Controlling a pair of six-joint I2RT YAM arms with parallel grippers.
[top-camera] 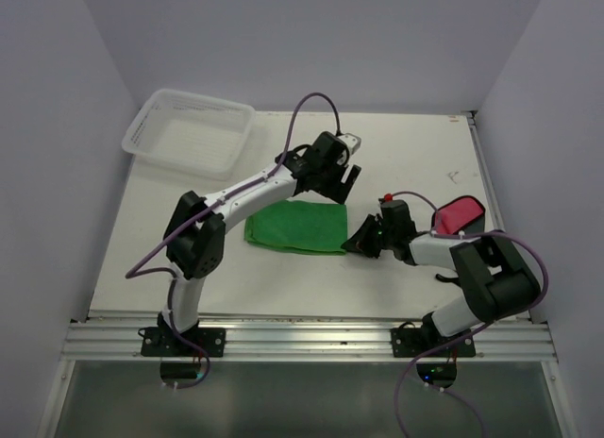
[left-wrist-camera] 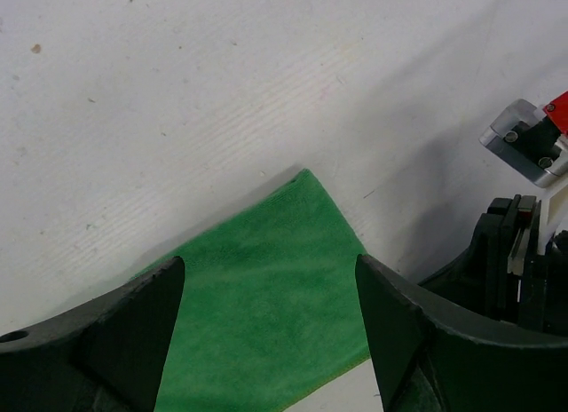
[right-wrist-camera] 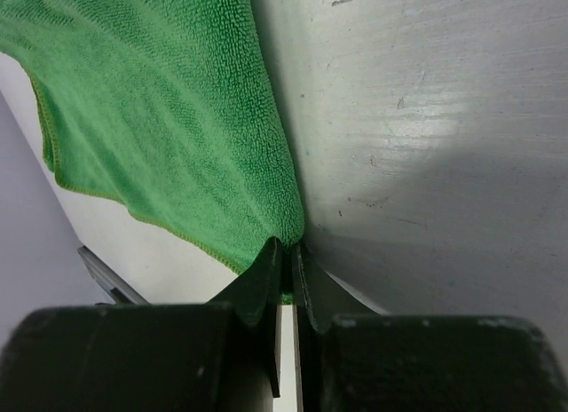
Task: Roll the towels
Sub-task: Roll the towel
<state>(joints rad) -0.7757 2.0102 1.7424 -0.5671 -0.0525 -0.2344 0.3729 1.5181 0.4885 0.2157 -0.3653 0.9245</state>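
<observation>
Neither towel looks rolled yet. The green towel lies flat as a rectangle in the middle of the white worktop. The right pincer is pressed closed on a corner of its right end, and the cloth fans out from the pinch in soft ridges. The left pincer hangs over the towel's far right corner with its jaws wide apart, holding nothing. The red towel sits near the right edge of the worktop, partly behind the right arm. It seems bunched rather than rolled, though the view is too poor to be sure. Both rolls appear left to do. The green cloth is plush, looped microfibre with a stitched hem, and the worktop is hard, matte and lightly scuffed.
</observation>
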